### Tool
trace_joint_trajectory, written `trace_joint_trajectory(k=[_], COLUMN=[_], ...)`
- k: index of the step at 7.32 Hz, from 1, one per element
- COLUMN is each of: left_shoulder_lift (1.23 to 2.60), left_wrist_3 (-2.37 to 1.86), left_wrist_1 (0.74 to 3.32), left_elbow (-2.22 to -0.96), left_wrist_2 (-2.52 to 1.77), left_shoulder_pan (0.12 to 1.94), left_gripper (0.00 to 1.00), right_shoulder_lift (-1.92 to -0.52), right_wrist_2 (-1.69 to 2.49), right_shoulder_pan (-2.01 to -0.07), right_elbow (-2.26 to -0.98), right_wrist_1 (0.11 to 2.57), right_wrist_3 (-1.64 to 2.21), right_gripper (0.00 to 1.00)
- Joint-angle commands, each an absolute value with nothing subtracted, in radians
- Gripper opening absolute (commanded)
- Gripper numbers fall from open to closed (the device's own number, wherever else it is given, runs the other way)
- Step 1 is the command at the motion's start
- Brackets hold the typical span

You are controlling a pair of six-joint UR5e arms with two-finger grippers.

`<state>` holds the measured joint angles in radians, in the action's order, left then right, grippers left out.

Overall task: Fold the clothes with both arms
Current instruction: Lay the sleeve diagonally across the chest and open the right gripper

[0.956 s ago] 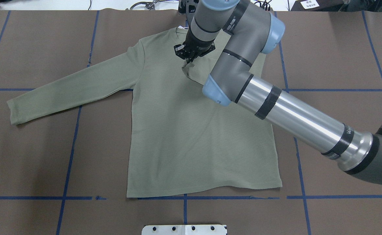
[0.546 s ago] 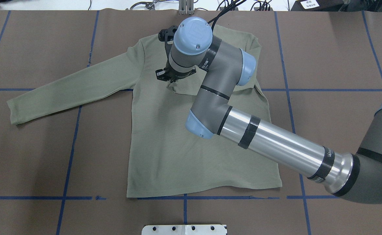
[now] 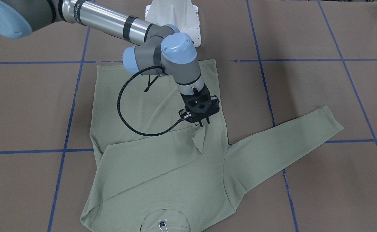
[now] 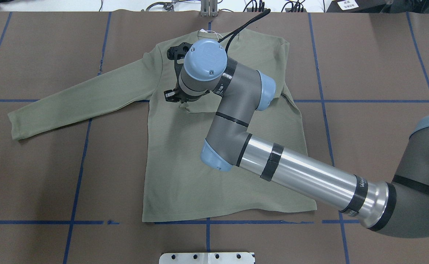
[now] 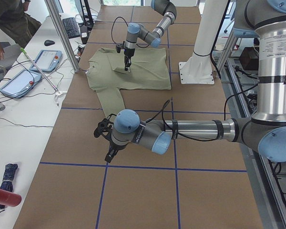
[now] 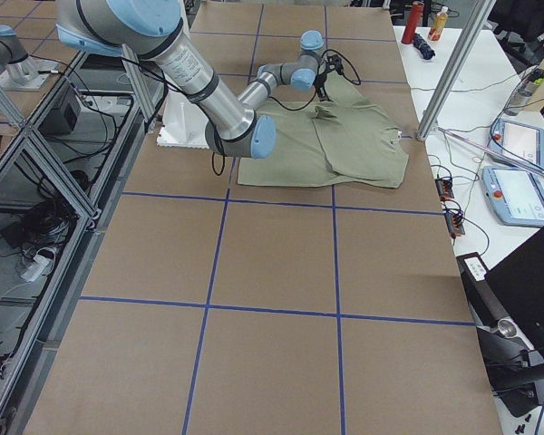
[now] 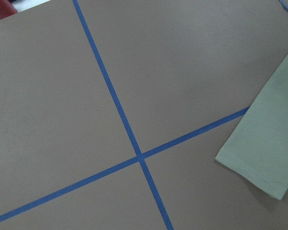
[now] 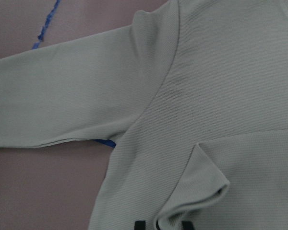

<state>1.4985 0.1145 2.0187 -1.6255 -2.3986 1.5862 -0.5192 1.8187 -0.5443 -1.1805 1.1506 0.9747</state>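
The sage-green long-sleeved shirt [image 4: 185,165] lies flat on the brown table, its collar [image 3: 162,216] and white hang tag [image 3: 162,227] at the far side from the robot. One sleeve [image 4: 71,99] stretches out to the left in the overhead view. The other sleeve is folded across the chest. My right gripper [image 3: 202,124] is opening to let go of that sleeve's cuff [image 8: 201,196] just above the shirt's body. My left gripper [image 5: 109,156] shows only in the exterior left view, low over bare table near the outstretched sleeve's cuff [image 7: 269,143]; I cannot tell if it is open.
Blue tape lines [image 4: 78,172] divide the brown table cover. The white pedestal base [image 3: 175,16] stands at the robot's edge. A side bench with tablets [image 5: 45,59] and a metal post [image 5: 62,33] flank the table's far side.
My right gripper has carried the sleeve cuff from below the collar leftward and toward the robot across the chest, laying more of the sleeve over the shirt.
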Motion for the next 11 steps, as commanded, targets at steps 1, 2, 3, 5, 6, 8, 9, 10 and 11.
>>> trace_joint_trajectory(k=[1, 2, 3, 5, 6, 8, 9, 10, 11], left_shoulder_lift=[1.497, 1.499, 1.503, 1.517, 1.525, 1.520, 1.505, 1.493, 1.485], left_wrist_3=[0.114, 0.112, 0.095, -0.026, -0.099, -0.298, -0.419, -0.513, -0.623], left_wrist_1=[2.019, 2.019, 2.019, 2.061, 2.098, 2.210, 2.289, 2.315, 2.333], left_elbow=[-1.624, -1.623, -1.617, -1.621, -1.621, -1.624, -1.626, -1.632, -1.641], left_wrist_2=[-2.399, -2.399, -2.399, -2.390, -2.384, -2.285, -2.246, -2.203, -2.183], left_shoulder_pan=[1.586, 1.586, 1.585, 1.580, 1.560, 1.469, 1.429, 1.372, 1.321], left_gripper=[1.00, 1.00, 1.00, 1.00, 1.00, 1.00, 1.00, 1.00, 1.00], right_shoulder_lift=[-0.480, -0.483, -0.485, -0.483, -0.492, -0.517, -0.567, -0.647, -0.731], right_wrist_2=[1.783, 1.781, 1.779, 1.792, 1.810, 1.873, 1.932, 1.995, 2.041], right_shoulder_pan=[-0.511, -0.512, -0.515, -0.546, -0.586, -0.652, -0.702, -0.754, -0.803], right_elbow=[-1.164, -1.158, -1.158, -1.167, -1.172, -1.224, -1.315, -1.412, -1.495], right_wrist_1=[1.140, 1.141, 1.147, 1.211, 1.235, 1.366, 1.465, 1.514, 1.550], right_wrist_3=[0.979, 1.008, 1.035, 1.066, 1.065, 1.065, 1.046, 1.017, 0.935], right_gripper=[1.00, 1.00, 1.00, 1.00, 1.00, 1.00, 1.00, 1.00, 1.00])
